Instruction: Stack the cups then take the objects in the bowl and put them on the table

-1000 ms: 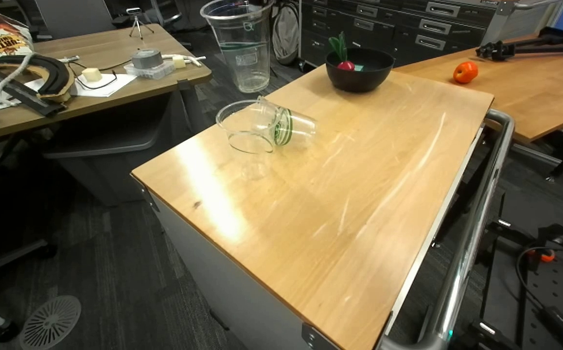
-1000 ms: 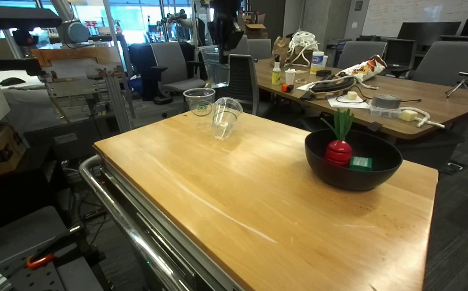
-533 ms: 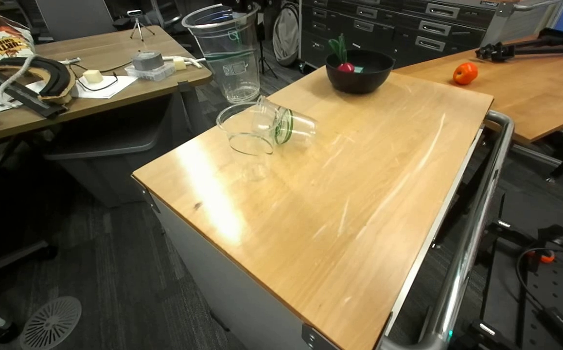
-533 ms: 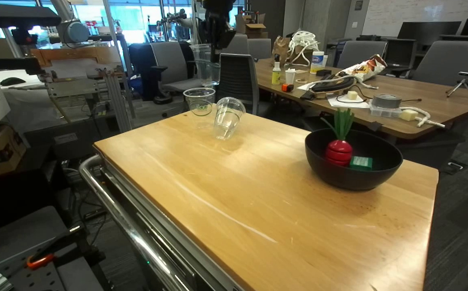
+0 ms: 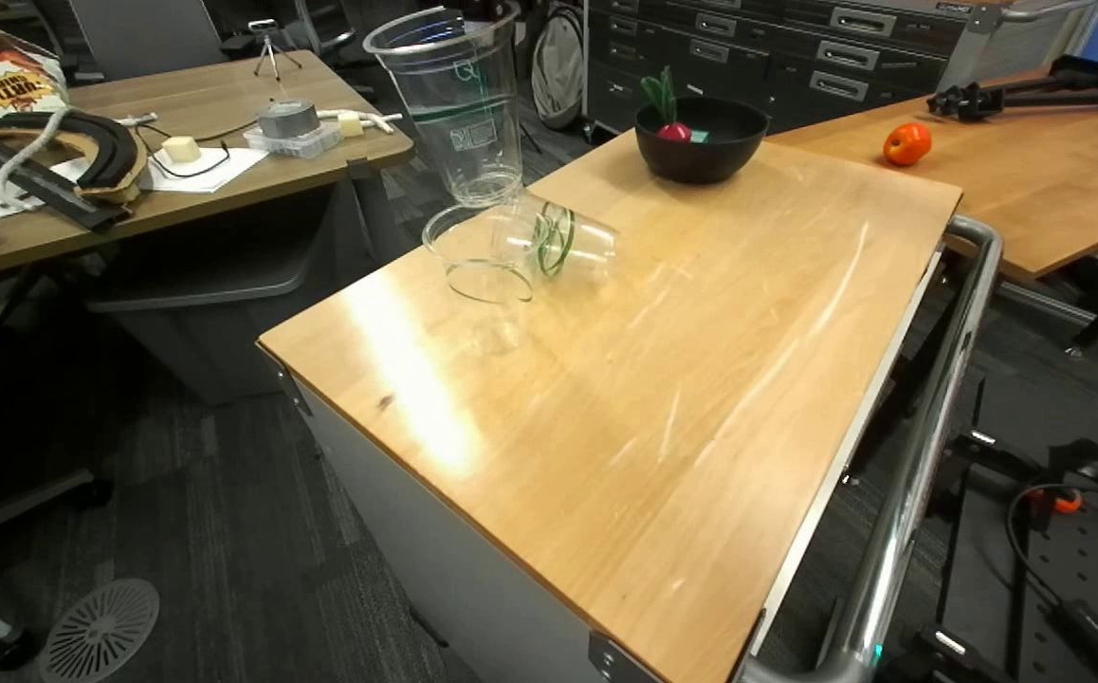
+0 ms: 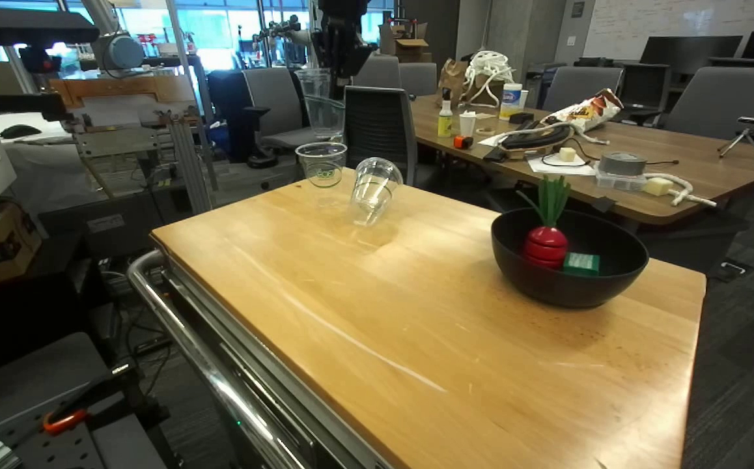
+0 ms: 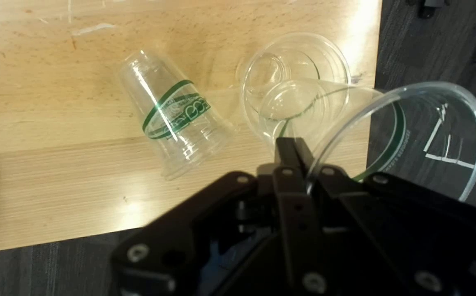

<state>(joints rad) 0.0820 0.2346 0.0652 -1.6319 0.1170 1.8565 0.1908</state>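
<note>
Glossy wood tabletop [image 5: 644, 427], fingers [image 7: 285, 153] pinching a tapered clear-plastic cup [image 5: 468, 123], round black bowl [image 6: 572, 288]

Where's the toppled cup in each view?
In an exterior view: toppled cup above centre.
In an exterior view: toppled cup above centre.
In the wrist view: toppled cup left of centre.
Shared landmark: standing cup, left of it in both exterior views, right in wrist view.

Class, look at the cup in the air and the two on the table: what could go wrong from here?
The held cup, pinched at one side by the end effector, might tilt or slip. Lowered off-centre, it could topple the upright cup near the edge of the table. The lying cup could roll if bumped.
</note>
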